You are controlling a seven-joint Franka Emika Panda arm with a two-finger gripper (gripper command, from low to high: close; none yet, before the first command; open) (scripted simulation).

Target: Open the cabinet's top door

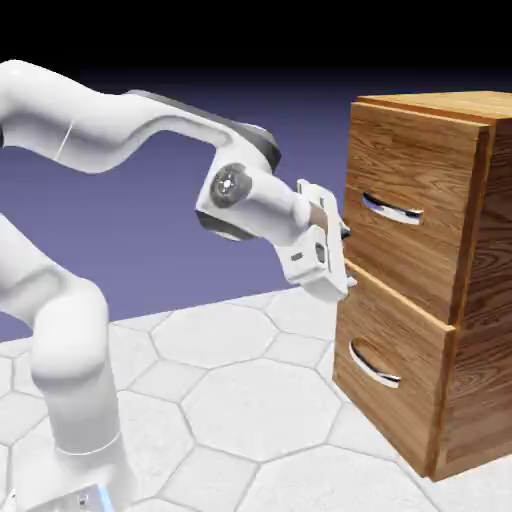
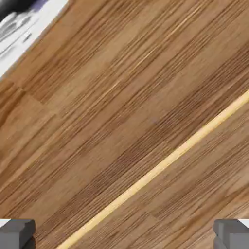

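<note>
So the Panda's fingers (image 2: 17,234) are spread wide, nothing between them, right by the cabinet (image 1: 400,220). The top door's curved silver handle (image 1: 392,209) sits off to one side of them.

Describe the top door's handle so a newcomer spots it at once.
Find the tall wood-grain cabinet at the exterior view's right. On its front, look at the upper door, above the pale seam. The handle is the curved silver bar there; its lookalike sits on the lower front.
</note>
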